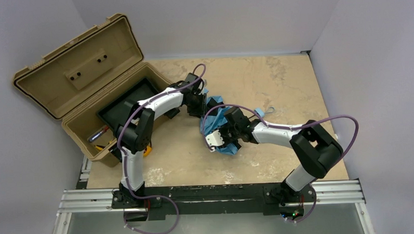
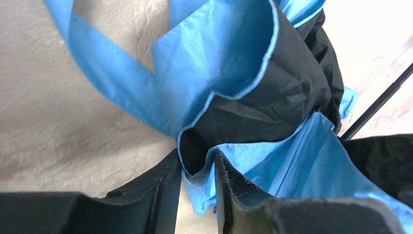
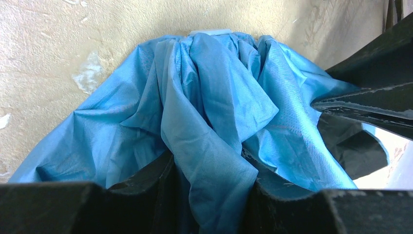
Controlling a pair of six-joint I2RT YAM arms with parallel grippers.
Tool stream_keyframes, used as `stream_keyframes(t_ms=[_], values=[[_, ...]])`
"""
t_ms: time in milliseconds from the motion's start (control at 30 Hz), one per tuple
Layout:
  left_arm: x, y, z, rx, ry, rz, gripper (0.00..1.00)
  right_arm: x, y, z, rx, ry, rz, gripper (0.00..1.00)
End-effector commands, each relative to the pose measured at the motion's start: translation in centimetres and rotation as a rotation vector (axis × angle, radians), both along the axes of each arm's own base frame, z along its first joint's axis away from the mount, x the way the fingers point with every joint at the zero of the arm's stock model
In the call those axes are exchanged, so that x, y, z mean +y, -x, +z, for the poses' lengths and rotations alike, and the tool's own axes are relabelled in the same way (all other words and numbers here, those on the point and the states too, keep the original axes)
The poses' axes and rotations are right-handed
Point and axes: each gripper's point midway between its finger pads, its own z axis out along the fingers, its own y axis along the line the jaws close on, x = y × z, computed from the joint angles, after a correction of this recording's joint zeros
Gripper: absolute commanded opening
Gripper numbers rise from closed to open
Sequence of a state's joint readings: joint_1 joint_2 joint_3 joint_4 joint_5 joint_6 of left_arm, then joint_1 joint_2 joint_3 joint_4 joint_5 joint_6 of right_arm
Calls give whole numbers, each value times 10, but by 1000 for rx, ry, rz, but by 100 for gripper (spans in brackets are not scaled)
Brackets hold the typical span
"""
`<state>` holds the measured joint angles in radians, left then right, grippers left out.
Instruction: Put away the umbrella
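Observation:
The umbrella [image 1: 221,120] lies as a crumpled sky-blue bundle mid-table, between both arms. My left gripper [image 1: 201,104] reaches its far-left side. In the left wrist view a fold of the umbrella [image 2: 219,63], with black lining, sits between the left gripper's [image 2: 197,165] jaws. The jaws stand apart and bare table shows between them. A thin black shaft [image 2: 380,100] runs past on the right. My right gripper [image 1: 224,143] is at the near side; in its wrist view the right gripper [image 3: 209,170] is shut on a thick fold of the umbrella [image 3: 219,87].
A tan toolbox [image 1: 79,85] stands open at the left, lid tilted back, with a black tray [image 1: 126,101] and small items inside. An orange object [image 1: 148,150] lies by its near corner. A small loop [image 1: 268,111] lies right of the bundle. Grey walls enclose the table.

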<state>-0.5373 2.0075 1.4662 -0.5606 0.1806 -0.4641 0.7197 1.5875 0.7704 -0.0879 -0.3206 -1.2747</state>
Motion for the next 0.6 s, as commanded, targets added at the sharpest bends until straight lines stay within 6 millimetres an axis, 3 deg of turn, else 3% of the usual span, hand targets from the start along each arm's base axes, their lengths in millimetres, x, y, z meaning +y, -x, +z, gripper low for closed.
stream_keyframes(t_ms=[0, 267, 567], values=[[-21, -3, -1, 54, 102, -16, 25, -27, 41, -28, 188, 96, -8, 24], [-41, 35, -21, 189, 149, -118, 12, -21, 29, -20, 151, 64, -44, 24], [-78, 112, -19, 349, 264, -291, 5, -22, -4, -16, 39, 69, -151, 25]])
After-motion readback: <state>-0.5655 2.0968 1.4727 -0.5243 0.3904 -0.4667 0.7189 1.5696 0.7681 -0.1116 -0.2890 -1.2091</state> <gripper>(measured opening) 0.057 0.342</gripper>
